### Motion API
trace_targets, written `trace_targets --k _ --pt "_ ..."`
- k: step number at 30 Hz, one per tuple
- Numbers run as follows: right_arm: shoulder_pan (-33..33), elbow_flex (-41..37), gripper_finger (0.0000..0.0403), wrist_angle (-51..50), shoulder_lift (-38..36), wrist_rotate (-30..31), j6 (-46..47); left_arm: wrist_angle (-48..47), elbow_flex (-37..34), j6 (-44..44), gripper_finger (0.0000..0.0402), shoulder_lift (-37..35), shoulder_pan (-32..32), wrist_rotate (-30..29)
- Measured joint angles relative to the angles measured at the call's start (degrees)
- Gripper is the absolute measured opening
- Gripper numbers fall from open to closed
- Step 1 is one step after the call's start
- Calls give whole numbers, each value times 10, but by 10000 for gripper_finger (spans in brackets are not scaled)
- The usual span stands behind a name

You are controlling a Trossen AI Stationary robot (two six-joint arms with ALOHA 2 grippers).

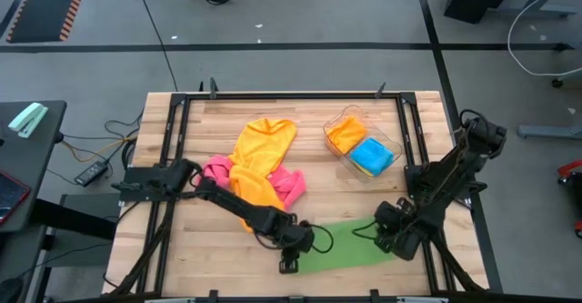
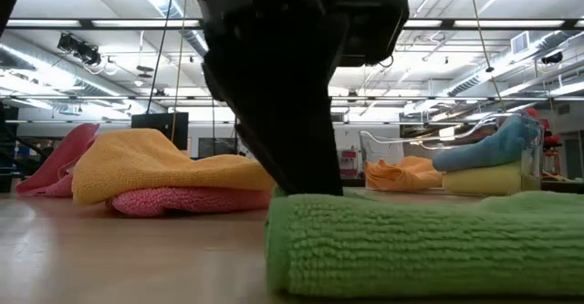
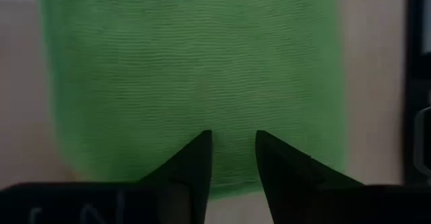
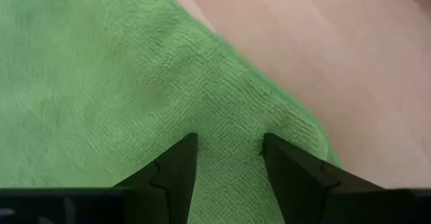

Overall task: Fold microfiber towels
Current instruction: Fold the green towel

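A green microfiber towel [image 1: 350,248] lies as a flat folded strip near the table's near edge. In the low view its thick left end [image 2: 301,240] rests on the wood. My left gripper [image 3: 232,150] stands open over that left end, with green cloth showing in the narrow gap. My right gripper [image 4: 229,150] is open over a corner at the towel's right end [image 1: 386,239]. A yellow-orange towel [image 1: 259,157] lies heaped over a pink one [image 1: 293,185] at the table's middle. My left gripper comes down slanting from the table's left, and its dark fingers [image 2: 306,172] meet the top of the towel's left end [image 3: 232,116]. The towel lies flat on the table. Whether the cloth is pinched, I cannot tell. My right gripper has its fingertips [image 4: 182,150] at the towel's right corner [image 4: 229,116], pointing down. Whether they touch the cloth, I cannot tell.
A clear plastic tray [image 1: 397,148] at the far right holds an orange towel [image 1: 346,132] and a blue one [image 1: 371,156]. Black frame rails [image 1: 173,157] run along the table's sides. Bare wood [image 1: 205,239] lies to the left of the green towel.
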Motion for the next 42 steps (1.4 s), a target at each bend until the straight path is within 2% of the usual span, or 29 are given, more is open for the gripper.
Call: trace_targets --k 5,9,13,16,18,23,28,32,36,42 --pt "-71 -20 181 48 0 20 -193 35 0 -72 117 0 -25 -7" --pt "-155 -22 181 77 1 67 -333 64 0 -111 118 0 -41 -17" --pt "-251 -20 181 96 2 90 -491 53 9 -136 116 0 -49 -16" --pt "-313 -5 181 75 -1 84 -550 46 24 -130 112 -7 -49 -17" --pt "-338 14 181 66 -9 53 -569 35 32 -110 110 -13 -47 -18" --pt "-338 57 181 61 -25 -11 -587 -1 44 -57 110 -13 -31 -19" --pt "-270 97 181 80 -30 -19 -544 -51 44 22 113 -13 -13 -21" --pt "-205 101 181 121 -27 16 -485 -100 43 150 135 -16 -15 -20" --pt "-158 101 181 124 -27 53 -391 -134 44 305 182 -22 -25 -25" --pt "-122 101 181 124 -27 80 -304 -139 31 537 238 -19 -38 -116"
